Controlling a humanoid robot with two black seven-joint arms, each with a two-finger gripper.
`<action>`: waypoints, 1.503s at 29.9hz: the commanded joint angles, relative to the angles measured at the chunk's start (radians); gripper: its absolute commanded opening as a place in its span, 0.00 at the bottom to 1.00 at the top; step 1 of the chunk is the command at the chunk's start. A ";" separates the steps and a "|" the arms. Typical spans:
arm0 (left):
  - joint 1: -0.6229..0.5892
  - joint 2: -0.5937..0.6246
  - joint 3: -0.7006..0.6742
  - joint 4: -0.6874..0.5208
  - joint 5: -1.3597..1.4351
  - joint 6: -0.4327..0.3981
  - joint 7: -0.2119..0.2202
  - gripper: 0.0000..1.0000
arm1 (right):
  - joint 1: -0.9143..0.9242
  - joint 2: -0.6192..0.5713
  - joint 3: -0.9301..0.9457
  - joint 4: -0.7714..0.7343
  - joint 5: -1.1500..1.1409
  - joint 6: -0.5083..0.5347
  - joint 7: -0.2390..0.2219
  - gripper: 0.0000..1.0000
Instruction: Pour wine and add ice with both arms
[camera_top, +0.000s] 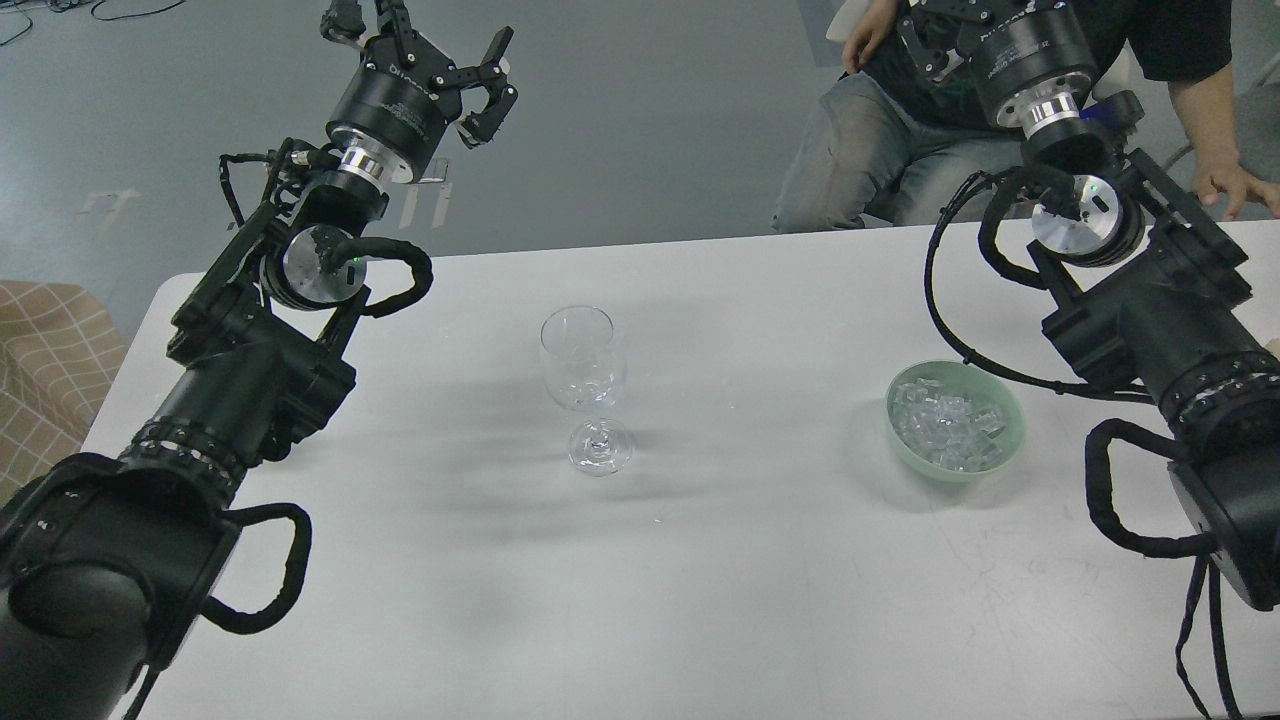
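Even overhead light, soft shadows

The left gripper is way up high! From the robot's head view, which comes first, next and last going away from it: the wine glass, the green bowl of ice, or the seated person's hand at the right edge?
From the left gripper:
1. Wine glass, mid-table, nearest.
2. Green bowl holding the ice, on the table's right side.
3. Person's hand, far right edge, behind the table.

A lab or test room: bare grey floor (620, 120), plain white table (700, 580), seated onlooker (1000, 130) watching.
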 joint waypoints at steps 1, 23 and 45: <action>0.005 0.008 0.000 0.000 0.000 0.000 0.000 0.98 | 0.003 0.005 -0.001 0.002 0.000 0.000 0.002 1.00; 0.008 0.120 0.068 0.008 -0.002 0.000 -0.003 0.98 | 0.018 0.001 -0.024 0.007 -0.009 0.000 0.003 1.00; 0.005 0.126 0.046 0.008 -0.054 0.000 0.058 0.98 | 0.059 -0.038 -0.125 -0.007 -0.011 0.000 0.009 1.00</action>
